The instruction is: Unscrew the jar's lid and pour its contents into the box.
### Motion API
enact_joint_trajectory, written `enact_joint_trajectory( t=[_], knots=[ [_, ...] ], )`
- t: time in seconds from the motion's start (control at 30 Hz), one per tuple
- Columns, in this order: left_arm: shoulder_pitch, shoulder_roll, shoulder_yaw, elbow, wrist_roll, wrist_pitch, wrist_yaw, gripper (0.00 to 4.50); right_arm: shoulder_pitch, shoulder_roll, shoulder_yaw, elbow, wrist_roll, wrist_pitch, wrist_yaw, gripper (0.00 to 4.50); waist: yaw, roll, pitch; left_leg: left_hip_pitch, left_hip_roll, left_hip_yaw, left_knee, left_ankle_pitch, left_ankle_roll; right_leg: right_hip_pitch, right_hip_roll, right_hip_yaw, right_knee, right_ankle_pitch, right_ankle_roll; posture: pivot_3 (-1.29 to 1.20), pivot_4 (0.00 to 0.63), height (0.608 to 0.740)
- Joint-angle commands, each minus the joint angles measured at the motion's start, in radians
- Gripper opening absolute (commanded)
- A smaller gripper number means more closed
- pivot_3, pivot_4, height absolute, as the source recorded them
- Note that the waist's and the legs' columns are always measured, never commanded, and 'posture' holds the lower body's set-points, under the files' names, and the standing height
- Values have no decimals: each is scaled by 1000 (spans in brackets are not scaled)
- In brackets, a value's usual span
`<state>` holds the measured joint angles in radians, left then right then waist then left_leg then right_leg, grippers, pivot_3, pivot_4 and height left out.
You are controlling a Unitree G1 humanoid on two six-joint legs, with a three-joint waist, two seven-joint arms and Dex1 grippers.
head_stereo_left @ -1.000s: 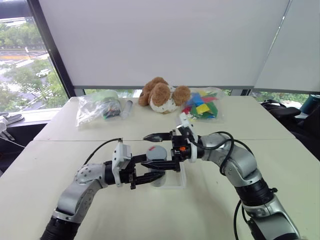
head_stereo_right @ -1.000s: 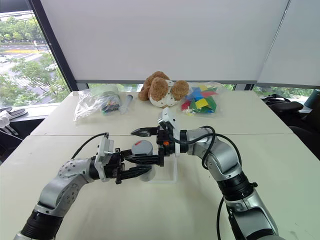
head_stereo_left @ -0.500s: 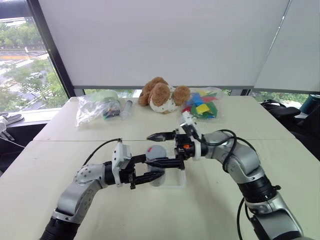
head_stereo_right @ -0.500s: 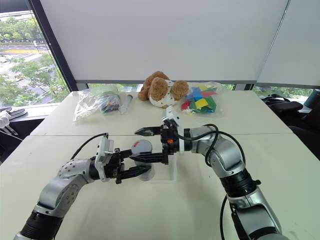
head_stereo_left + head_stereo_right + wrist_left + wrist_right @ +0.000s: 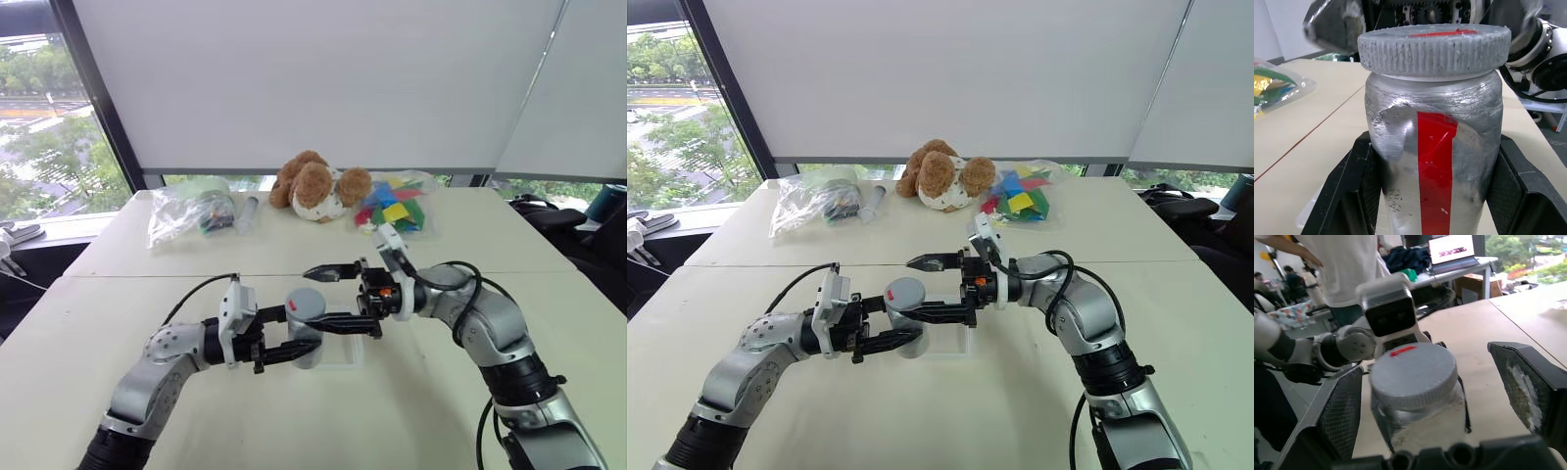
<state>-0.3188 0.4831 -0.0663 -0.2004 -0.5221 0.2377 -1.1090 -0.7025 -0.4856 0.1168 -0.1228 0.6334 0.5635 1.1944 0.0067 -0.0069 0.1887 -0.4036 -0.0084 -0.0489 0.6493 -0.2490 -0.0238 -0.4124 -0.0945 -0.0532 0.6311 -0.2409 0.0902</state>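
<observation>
The left gripper [image 5: 290, 345] pinches the jar [image 5: 308, 333] above the box [image 5: 345, 358]. The right gripper [image 5: 338, 296] is spread wide around the lid [image 5: 1413, 374], not touching it.

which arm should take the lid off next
Right. Its tool is open with fingers on either side of the lid, which is still on. The left tool is shut on the jar, holding it upright over the box.

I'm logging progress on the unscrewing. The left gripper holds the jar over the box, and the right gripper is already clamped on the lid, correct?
Not quite. The right gripper is open: the right wrist view shows its fingers standing apart on either side of the lid, not clamped on it. The rest holds: the left gripper holds the jar over the box.
</observation>
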Motion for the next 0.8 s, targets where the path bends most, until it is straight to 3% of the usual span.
enact_joint_trajectory(
  t=[0.03, 0.5, 0.6, 0.7, 0.8],
  knots=[
    [4, 11, 9, -39, -12, -2, -2, 2189, -30, -3, -27, -59, 39, 24, -8, 4452, 0, 0, 0, 0, 0, 0, 0, 0, 0, 0, 0, 0, 0, 0, 0, 0, 150, 740],
    [3, 10, 6, -44, -14, 7, 1, 2189, -71, 38, 67, -34, -63, 5, -43, 4452, 0, 0, 0, 0, 0, 0, 0, 0, 0, 0, 0, 0, 0, 0, 0, 0, 150, 740],
    [2, 9, 5, -44, -13, 7, 2, 2189, -83, 55, 59, -34, -66, -2, -55, 3582, -1, 0, 0, 0, 0, 0, 0, 0, 0, 0, 0, 0, 0, 0, 0, 0, 150, 740],
    [2, 9, 4, -45, -13, 7, 3, 2189, -86, 54, 56, -34, -65, -1, -49, 2301, -1, 0, 0, 0, 0, 0, 0, 0, 0, 0, 0, 0, 0, 0, 0, 0, 150, 740],
    [3, 9, 5, -46, -14, 7, 4, 2189, -87, 71, 16, -48, 8, 35, -45, 2302, -1, 0, 0, 0, 0, 0, 0, 0, 0, 0, 0, 0, 0, 0, 0, 0, 150, 740]
  ],
)
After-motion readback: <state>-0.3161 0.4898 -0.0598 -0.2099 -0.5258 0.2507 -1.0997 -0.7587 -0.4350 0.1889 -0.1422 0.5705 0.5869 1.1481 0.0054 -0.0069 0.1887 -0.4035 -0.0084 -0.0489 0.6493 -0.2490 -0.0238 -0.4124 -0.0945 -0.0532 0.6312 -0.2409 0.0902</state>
